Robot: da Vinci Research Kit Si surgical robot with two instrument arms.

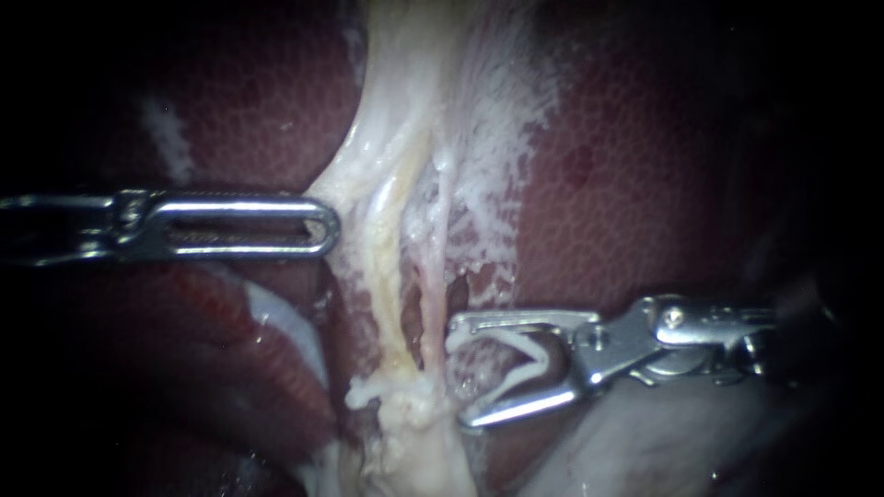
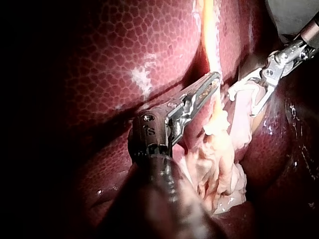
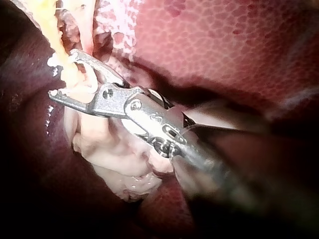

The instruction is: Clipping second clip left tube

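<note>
- My left instrument reaches in from 9 o'clock. Its slotted jaws lie together, pinching the edge of the pale tissue sheet, which is drawn taut toward them.
- My right instrument enters from 3 o'clock, low in the endoscope view. Its 2 jaws stand wide apart, each bearing on a leg of an open white clip seated between them.
- 2 strands run from 12 toward 6 o'clock down the centre: the yellowish left tube and, on its 3 o'clock side, a thinner pink tube.
- The clip-bearing jaw tips sit just beside the pink tube, on its 3 o'clock side, and the left tube lies beyond it (from my right wrist camera a yellow strand crosses the jaws' mouth, but I cannot tell whether it is inside).
- Both strands end in a lumpy pale mass at 6 o'clock.
- Mottled red liver lies on either side.
</note>
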